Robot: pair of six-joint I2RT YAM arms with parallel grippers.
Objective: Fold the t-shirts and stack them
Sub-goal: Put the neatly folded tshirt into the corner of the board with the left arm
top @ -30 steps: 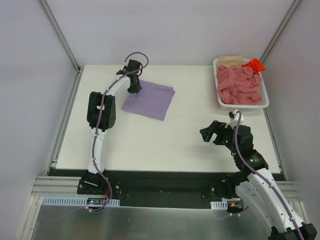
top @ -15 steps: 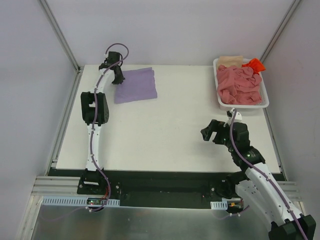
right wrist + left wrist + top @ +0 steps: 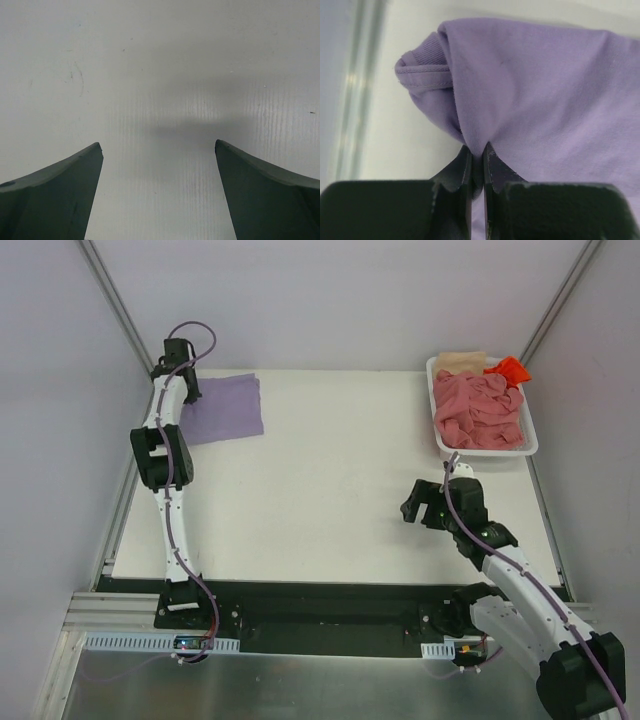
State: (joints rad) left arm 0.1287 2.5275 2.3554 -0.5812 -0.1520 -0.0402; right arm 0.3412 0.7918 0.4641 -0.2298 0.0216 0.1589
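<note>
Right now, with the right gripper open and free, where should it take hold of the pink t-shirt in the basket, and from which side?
Pinch a raised fold at the middle of the salmon-pink t-shirt, coming straight down. It lies crumpled in a heap inside the white basket, whose walls likely block a sideways approach.

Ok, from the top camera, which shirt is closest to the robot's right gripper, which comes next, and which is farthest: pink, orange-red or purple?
Starting from the right gripper:
1. pink shirt, piled in the white basket on the right.
2. orange-red shirt, at the basket's far right corner.
3. purple shirt, across the table at the far left.
</note>
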